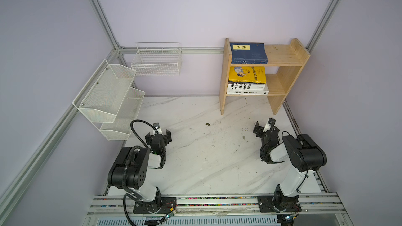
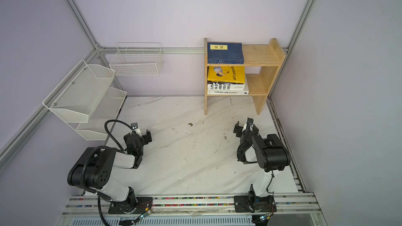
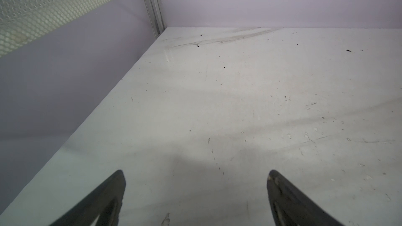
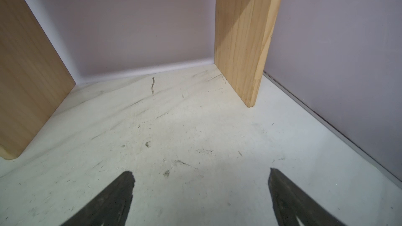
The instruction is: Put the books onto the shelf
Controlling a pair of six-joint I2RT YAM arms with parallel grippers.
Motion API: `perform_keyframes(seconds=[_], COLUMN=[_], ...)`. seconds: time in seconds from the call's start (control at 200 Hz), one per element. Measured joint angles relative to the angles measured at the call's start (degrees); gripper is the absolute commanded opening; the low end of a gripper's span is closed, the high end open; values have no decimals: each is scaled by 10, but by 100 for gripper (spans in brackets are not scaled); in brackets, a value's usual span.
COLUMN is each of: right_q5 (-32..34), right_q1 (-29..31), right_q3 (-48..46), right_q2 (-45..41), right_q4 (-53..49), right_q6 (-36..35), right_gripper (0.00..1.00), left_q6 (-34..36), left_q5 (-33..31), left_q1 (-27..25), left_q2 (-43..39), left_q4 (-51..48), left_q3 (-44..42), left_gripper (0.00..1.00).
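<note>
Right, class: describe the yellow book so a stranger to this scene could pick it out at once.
Find the light wooden shelf against the back wall. At the left end of its lower tier lies a stack of books. The yellow book tops it: the only yellow cover, above white books with black lettering, below the navy book on the upper tier.

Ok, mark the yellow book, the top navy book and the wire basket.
yellow book [image 1: 247,75], in a top view, middle of its cover.
navy book [image 1: 249,54], in a top view, middle of its blue cover.
wire basket [image 1: 156,68], in a top view, front grid wall.
</note>
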Motion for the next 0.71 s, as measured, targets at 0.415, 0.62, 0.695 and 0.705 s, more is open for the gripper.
perform_keyframes(seconds=[0.415,0.62,0.695,0.705], right_q5=[-1,-1,-1,-1], right_q1=[-5,-5,-5,-5], right_q3=[26,26,26,26], right_q2=[-2,-2,-2,-2], right_q4=[-1,-1,-1,-1], right_q6=[-1,-1,-1,-1], right_gripper=[97,97,97,97], left_q6=[0,0,0,0], left_q5=[0,0,0,0], left_q1=[0,0,0,0], left_q2=[0,0,0,0], left_q4=[0,0,0,0], left_q3=[0,0,0,0], left_gripper=[100,100,100,100])
